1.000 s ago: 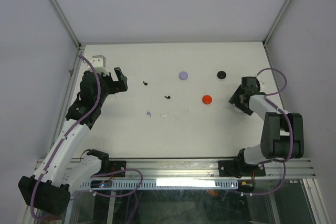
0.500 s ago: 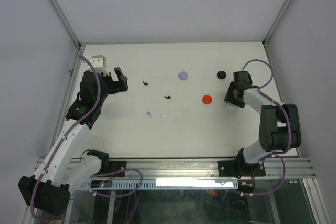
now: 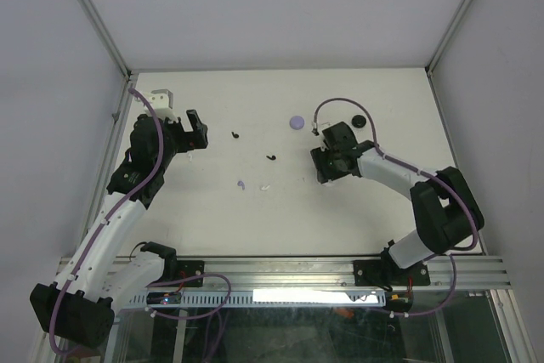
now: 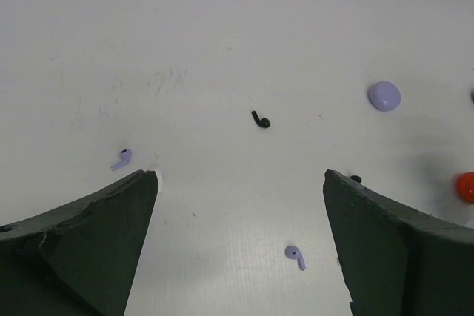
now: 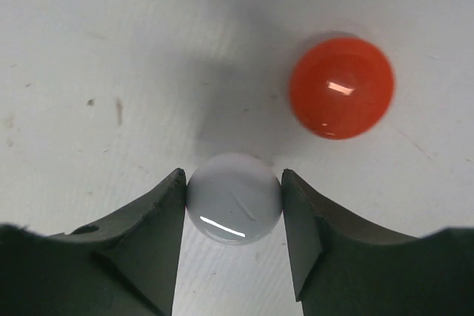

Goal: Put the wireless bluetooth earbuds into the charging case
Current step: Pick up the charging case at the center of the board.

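My right gripper (image 5: 234, 183) is shut on a round white charging case (image 5: 234, 197), held low over the table beside a red case (image 5: 341, 86). From above, the right gripper (image 3: 327, 167) sits at the table's centre and hides both of these cases. Black earbuds (image 3: 235, 134) (image 3: 270, 157), a lilac earbud (image 3: 241, 184) and a white earbud (image 3: 265, 185) lie loose on the table. My left gripper (image 3: 194, 132) hovers open at the left. Its wrist view shows a lilac earbud (image 4: 295, 256) between the open jaws, another lilac one (image 4: 122, 158) and a black one (image 4: 260, 120).
A lilac case (image 3: 296, 122) and a black case (image 3: 359, 120) lie toward the back of the table. Metal frame posts and grey walls close in the left, right and far sides. The right arm's purple cable loops above its wrist.
The right arm swung from the table's right edge to the centre, its jaws closing on the white case and carrying it beside the red case. The left arm stayed still.
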